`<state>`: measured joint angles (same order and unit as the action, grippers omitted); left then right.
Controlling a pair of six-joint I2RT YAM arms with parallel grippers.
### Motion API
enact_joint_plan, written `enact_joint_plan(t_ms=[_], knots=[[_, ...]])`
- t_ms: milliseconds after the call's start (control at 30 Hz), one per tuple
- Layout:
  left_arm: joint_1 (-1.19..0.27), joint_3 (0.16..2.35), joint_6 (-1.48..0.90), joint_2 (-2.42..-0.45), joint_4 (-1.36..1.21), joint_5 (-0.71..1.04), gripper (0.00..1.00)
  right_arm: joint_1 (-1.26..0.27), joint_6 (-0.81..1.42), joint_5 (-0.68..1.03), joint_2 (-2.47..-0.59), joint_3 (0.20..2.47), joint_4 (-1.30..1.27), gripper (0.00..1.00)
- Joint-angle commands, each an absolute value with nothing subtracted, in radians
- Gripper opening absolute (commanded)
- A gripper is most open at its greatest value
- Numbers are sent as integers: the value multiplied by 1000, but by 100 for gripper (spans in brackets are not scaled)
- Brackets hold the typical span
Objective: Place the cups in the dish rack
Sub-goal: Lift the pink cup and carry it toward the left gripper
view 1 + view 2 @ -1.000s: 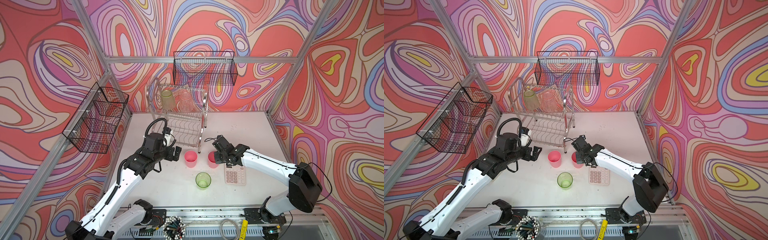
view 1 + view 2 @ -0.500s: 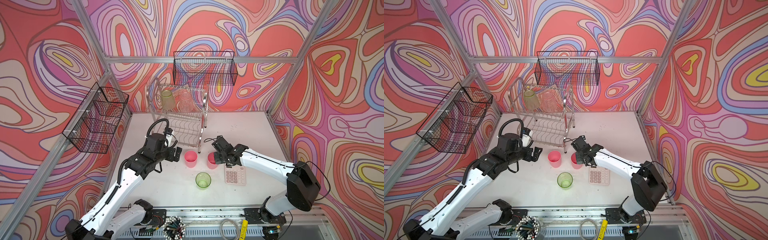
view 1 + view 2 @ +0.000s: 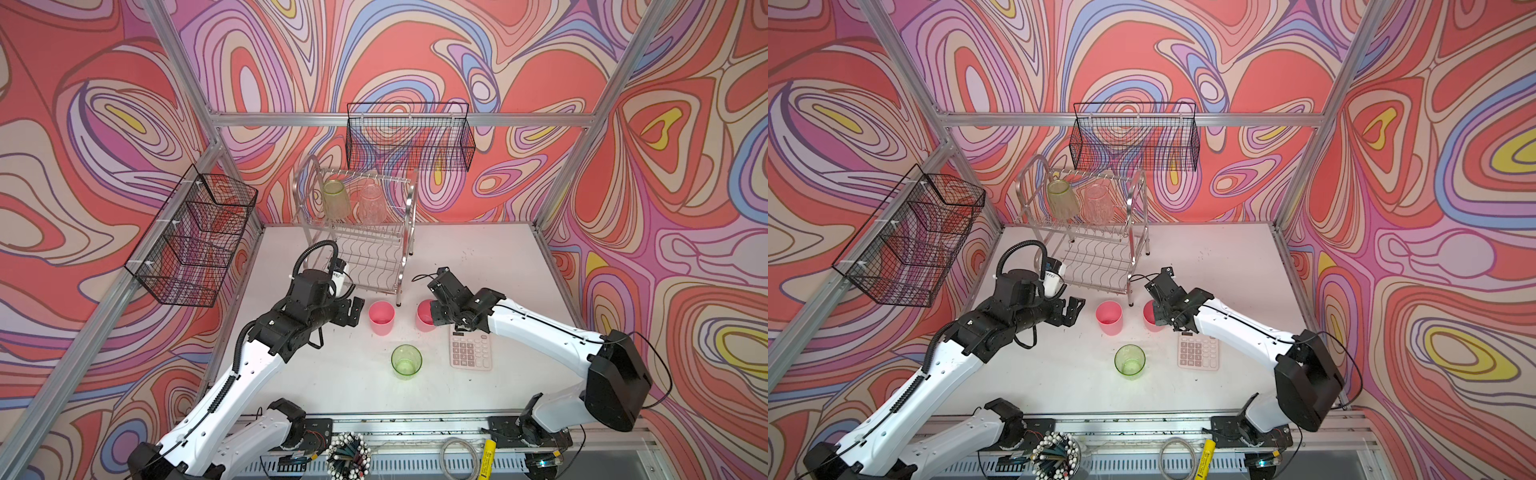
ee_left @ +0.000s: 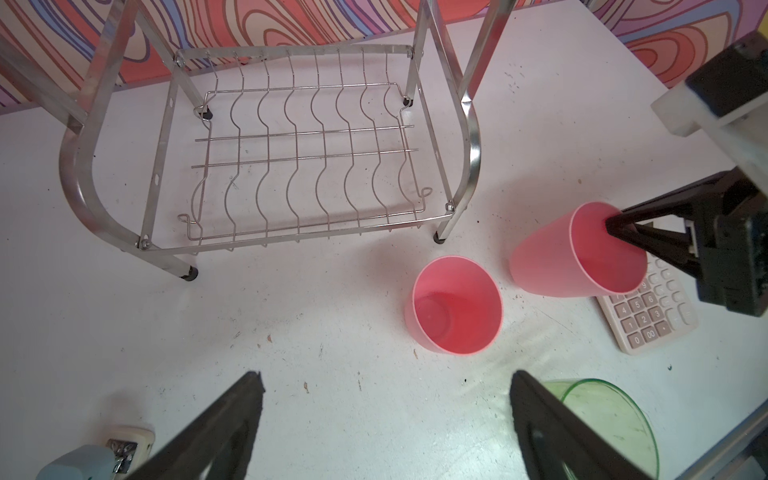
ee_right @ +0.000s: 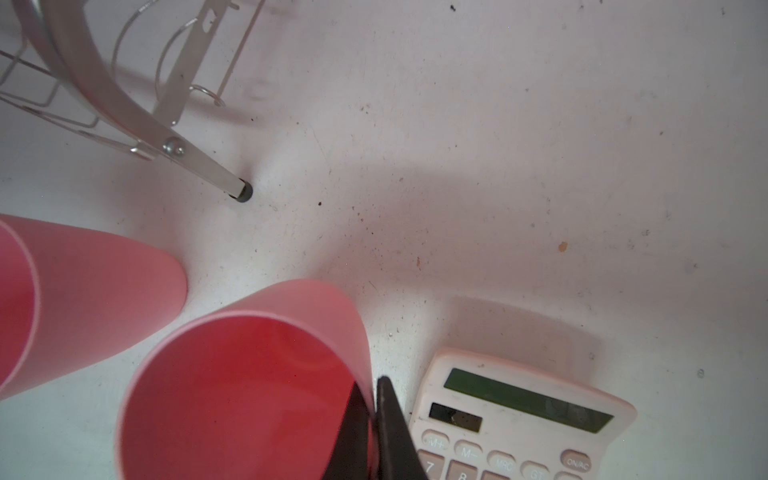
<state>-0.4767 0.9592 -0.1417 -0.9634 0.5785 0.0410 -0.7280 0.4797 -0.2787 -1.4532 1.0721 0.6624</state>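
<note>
The right gripper (image 5: 375, 388) is clamped on the rim of the right pink cup (image 5: 249, 374). The right wrist view shows one finger inside the wall and one outside, pressed together on it. In both top views the wrist covers that pinch and only the cup's left side shows. The cup is just right of the near right foot of the dish rack (image 4: 471, 137), with a calculator (image 5: 519, 415) just beside it on the near right. From the left wrist view it looks tipped a little, though I cannot tell whether its base is off the table (image 3: 478, 249).

The left pink cup (image 4: 455, 307) stands upright, mouth up, just left of it and apart. The left gripper (image 4: 384, 380) hangs high just left of that cup, fingers wide apart around nothing.

The green cup on the table (image 3: 406, 361) sits nearer, upright.

Only the top views reach the upper tier, where the green cup on the rack (image 3: 336, 201) and the ribbed cup (image 3: 372, 204) sit side by side, mouths down.
</note>
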Motion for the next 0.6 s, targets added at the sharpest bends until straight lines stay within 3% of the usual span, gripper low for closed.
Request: enact_joint_plan(t_ms=[0,567], knots=[[-484,945,-127,-943,566,62,95,-732,445,-303,-1396,1090,645,0],[-515,979,-261,-933,563,20,95,-731,347,-180,-1096,915,326,0]])
